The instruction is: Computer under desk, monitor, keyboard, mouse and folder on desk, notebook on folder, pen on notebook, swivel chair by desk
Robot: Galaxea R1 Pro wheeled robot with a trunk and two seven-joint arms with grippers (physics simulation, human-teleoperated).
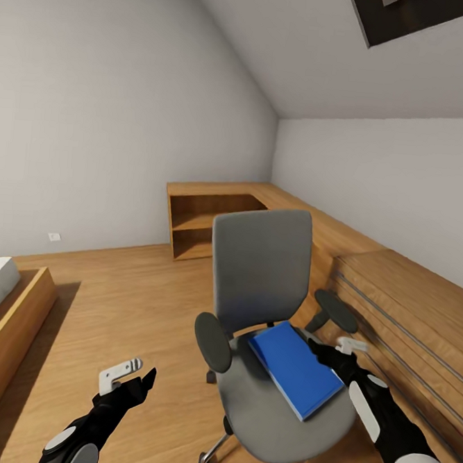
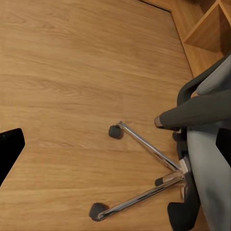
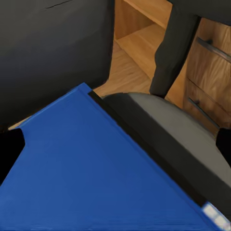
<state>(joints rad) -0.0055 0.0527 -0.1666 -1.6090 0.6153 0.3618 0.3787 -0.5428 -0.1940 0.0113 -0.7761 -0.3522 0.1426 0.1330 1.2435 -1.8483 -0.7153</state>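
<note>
Blue is what you want to look at: the folder [image 1: 295,369] lies flat on the seat of the swivel chair [image 1: 263,276], set at an angle, with one corner near the backrest and the other end reaching toward the seat's front edge. In the right wrist view the folder [image 3: 91,178] has its dark spine edge running diagonally across the grey seat cushion.

Your right gripper [image 1: 339,349] is at the side of the chair by its right-hand armrest, just beside the folder's edge. Its fingers look spread, both black, and they are not closed on anything, though you cannot tell whether they touch the cover.

Your left gripper [image 1: 131,377] hangs over the wooden floor [image 1: 128,300] on the other side of the chair, well apart from the folder, with its fingers parted and holding nothing. The left wrist view looks down on the chair's chrome base [image 2: 144,178] and casters.

Behind the chair stands a low wooden shelf unit [image 1: 211,219], and beside the chair runs a wooden drawer chest [image 1: 406,308]. A bed [image 1: 3,304] with a wooden frame sits across the floor from the chair.
</note>
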